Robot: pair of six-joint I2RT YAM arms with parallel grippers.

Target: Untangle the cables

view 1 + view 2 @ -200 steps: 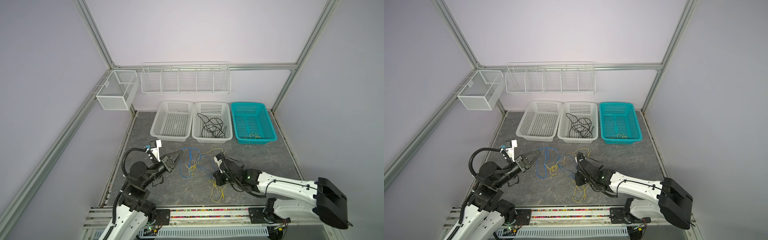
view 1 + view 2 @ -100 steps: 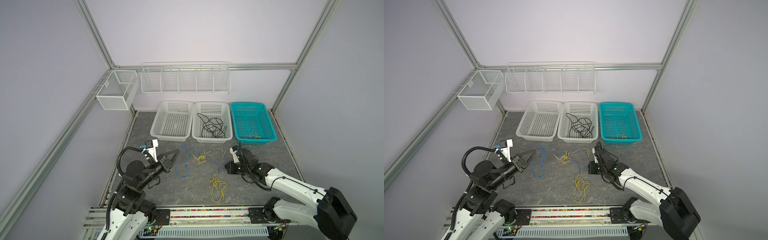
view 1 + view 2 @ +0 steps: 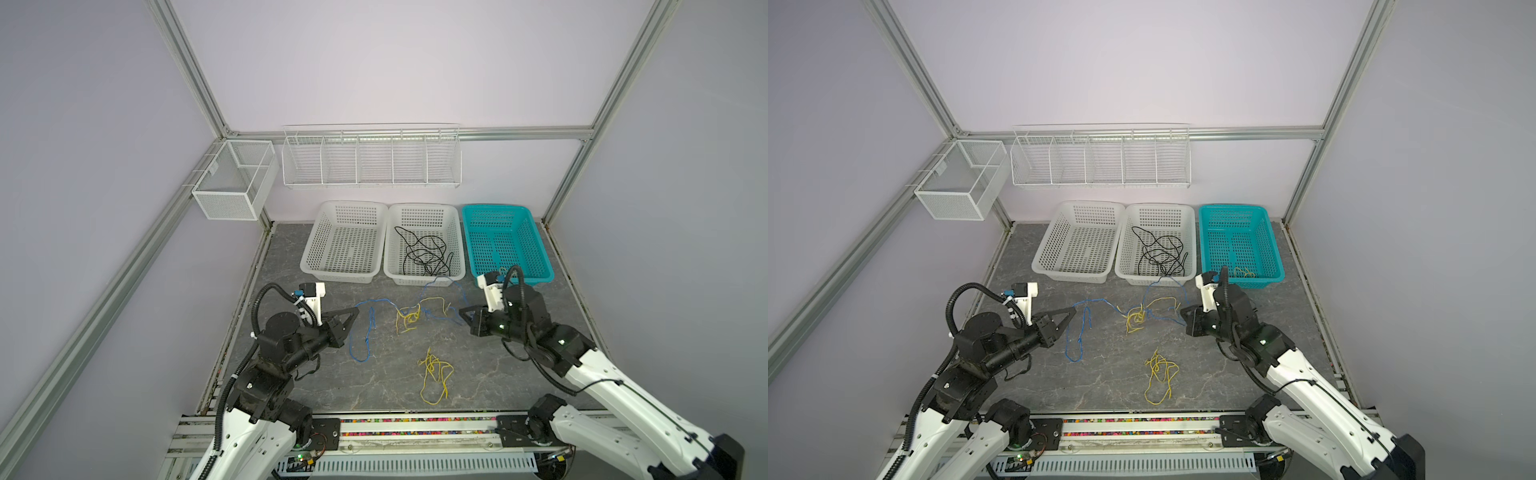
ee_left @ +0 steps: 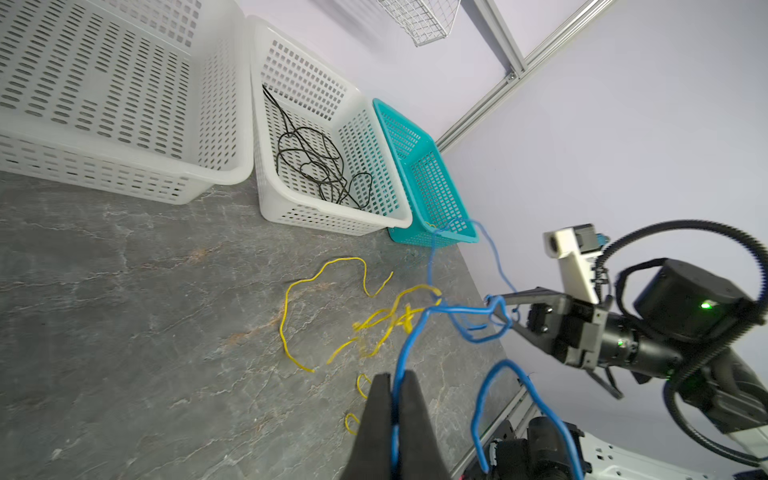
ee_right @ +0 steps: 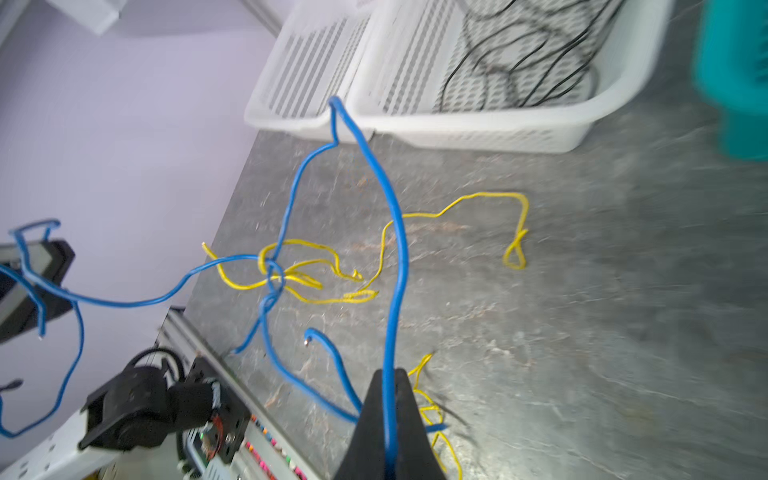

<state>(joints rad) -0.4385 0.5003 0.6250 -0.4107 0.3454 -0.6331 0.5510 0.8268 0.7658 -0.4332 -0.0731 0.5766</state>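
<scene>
Grey marbled tabletop (image 3: 498, 374) floors a lilac-walled cell, with slotted plastic baskets lined up at the back. Both grippers are clamped on the thin blue cable (image 3: 368, 332). The left gripper (image 4: 394, 380) has its black fingers pinched tight on one strand, and the right gripper (image 5: 388, 376) is closed on a strand that arches up from its tips. Roughly midway between the two grippers, the blue cable loops around a thin yellow cable (image 3: 409, 322) in a small knot. Whether the blue is one wire or two I cannot tell. A slack blue loop hangs just beside the left gripper's tips and trails onto the table. A second yellow cable (image 3: 434, 374) lies loose on its own, nearer the robot's base than either gripper and apart from the knot. The thin black cable (image 3: 424, 253) sits coiled in the middle white slotted basket (image 3: 424, 205), beyond the gap between the grippers. The teal slotted basket (image 3: 494, 206) stands just behind the right gripper.

The step in hand looks like spreading the blue-and-yellow tangle by drawing the blue outward from both sides. Pulling wider would likely cinch the knot, so the next move probably calls for easing the tension. One gripper would then let go and re-grasp near the crossing to slip the yellow free.
</scene>
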